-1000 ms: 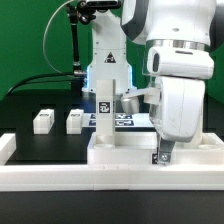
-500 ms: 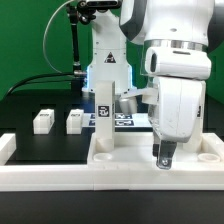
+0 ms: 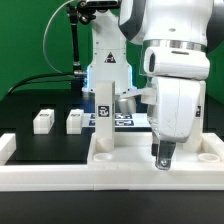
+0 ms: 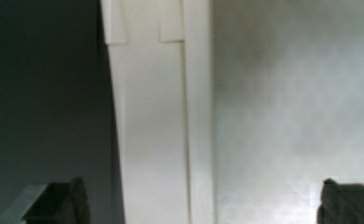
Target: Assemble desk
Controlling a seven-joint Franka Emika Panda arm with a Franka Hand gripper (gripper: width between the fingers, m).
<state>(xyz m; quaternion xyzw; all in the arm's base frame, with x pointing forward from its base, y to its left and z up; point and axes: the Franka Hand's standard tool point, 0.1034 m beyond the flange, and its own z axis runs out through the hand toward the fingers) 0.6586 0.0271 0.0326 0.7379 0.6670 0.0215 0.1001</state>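
Two white square plastic leg posts stand upright in the white rimmed tabletop panel (image 3: pixel 130 152); the black two-finger gripper (image 3: pixel 165 160), narrow a second ago, now gapes wide over it.

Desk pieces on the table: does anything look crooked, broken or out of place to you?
Nothing stands out. Two leg posts stand upright on the tabletop panel, two loose posts sit side by side on the black table, and the open claw hangs over the panel. No damage shows.

Robotics lab, white robot arm (image 3: pixel 175 70), green backdrop (image 3: pixel 25 40), black table (image 3: pixel 25 108)
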